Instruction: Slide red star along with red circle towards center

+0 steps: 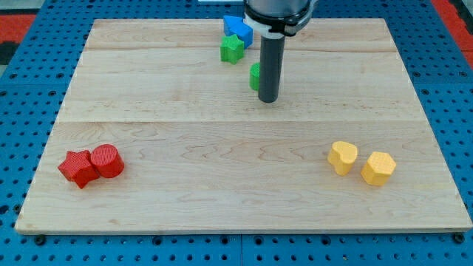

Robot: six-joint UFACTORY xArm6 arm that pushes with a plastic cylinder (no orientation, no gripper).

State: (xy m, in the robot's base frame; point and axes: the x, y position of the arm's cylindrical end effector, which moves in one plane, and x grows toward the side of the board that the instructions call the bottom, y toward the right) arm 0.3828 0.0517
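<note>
The red star (77, 168) lies near the board's lower left corner. The red circle (108, 160) touches it on its right side. My tip (268, 100) rests on the board in the upper middle, far up and to the right of both red blocks. It stands right next to a green block (254, 76), which the rod partly hides.
A green star (232, 49) and a blue block (237, 29) sit at the top middle, left of the rod. Two yellow blocks (343, 157) (378, 168) lie at the lower right. The wooden board (222, 199) is bordered by blue pegboard.
</note>
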